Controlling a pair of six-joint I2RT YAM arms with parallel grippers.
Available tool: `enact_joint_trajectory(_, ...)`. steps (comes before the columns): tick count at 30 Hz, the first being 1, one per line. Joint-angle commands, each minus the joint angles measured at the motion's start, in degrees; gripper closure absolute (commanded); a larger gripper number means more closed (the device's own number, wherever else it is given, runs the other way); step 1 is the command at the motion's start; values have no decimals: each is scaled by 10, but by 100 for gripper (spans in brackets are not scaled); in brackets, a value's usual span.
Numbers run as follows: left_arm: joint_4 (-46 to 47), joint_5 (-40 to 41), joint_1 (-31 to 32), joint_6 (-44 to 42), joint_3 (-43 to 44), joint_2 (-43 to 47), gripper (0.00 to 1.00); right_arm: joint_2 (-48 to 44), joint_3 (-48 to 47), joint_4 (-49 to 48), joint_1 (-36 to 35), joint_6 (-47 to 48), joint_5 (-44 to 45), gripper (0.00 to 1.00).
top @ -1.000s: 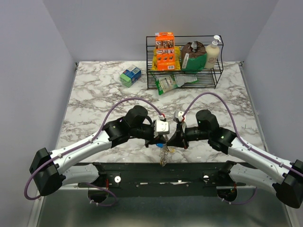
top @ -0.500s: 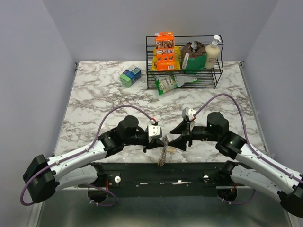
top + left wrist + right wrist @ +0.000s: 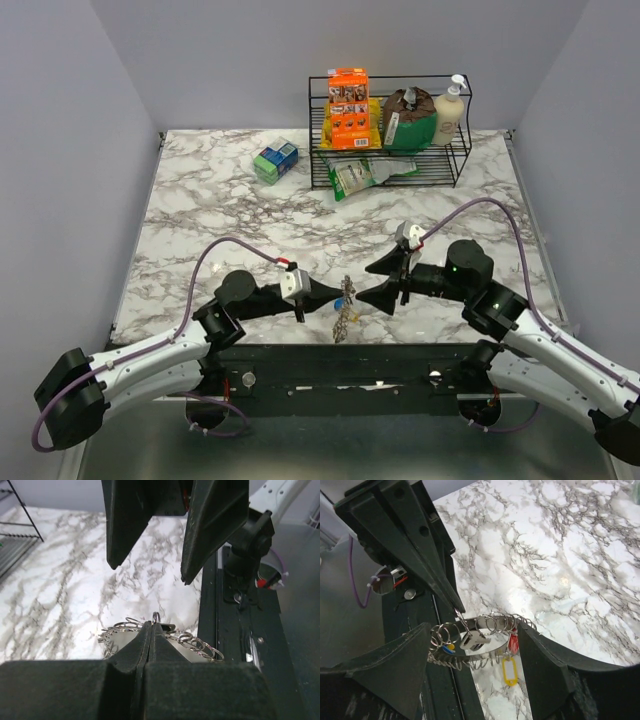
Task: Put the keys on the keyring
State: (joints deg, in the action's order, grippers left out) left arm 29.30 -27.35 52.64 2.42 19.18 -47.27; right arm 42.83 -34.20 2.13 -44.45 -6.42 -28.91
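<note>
The keyring (image 3: 346, 290) is a silvery band hung with many small split rings, hovering over the table's near edge. My left gripper (image 3: 334, 292) is shut on it, its fingertips (image 3: 151, 630) pinching one small ring (image 3: 156, 616) at the band's top. A few keys (image 3: 342, 324) dangle below it. In the right wrist view the keyring (image 3: 500, 620) carries a silver clasp (image 3: 472, 641), a red tag (image 3: 514, 643) and a yellow tag (image 3: 510, 671). My right gripper (image 3: 363, 284) stands open just right of the ring, one finger on either side of it, gripping nothing (image 3: 475, 652).
A black wire rack (image 3: 390, 150) with boxes, bags and a soap bottle stands at the back. A small green and blue box (image 3: 275, 160) lies left of it. The black mounting rail (image 3: 340, 365) runs along the near edge under the ring.
My right gripper has opened and risen a little. The left arm has turned its gripper level, still gripping the keyring.
</note>
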Motion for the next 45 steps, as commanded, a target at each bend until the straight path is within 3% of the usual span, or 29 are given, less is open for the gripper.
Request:
enact_joint_trajectory(1, 150, 39, 4, 12, -27, 24, 100, -20, -1, -16, 2, -11, 32, 22)
enact_joint_trajectory(10, 298, 37, 4, 30, -85, 29, 100, -35, -10, -47, 2, -6, -36, 22)
enact_joint_trajectory(16, 332, 5, 4, 22, -93, 40, 100, -33, -1, -74, 2, -6, -74, 23)
enact_joint_trajectory(24, 378, -45, 4, 43, -92, 31, 100, -32, 13, -137, 2, -22, -152, 34)
enact_joint_trajectory(31, 387, -67, 4, 51, -84, 28, 100, -21, 18, -168, 3, -36, -178, 39)
enact_joint_trajectory(36, 384, -68, 4, 52, -81, 30, 100, -2, 15, -185, 3, -45, -211, 48)
enact_joint_trajectory(45, 360, -61, 4, 45, -73, 31, 100, 24, 19, -200, 3, -53, -251, 52)
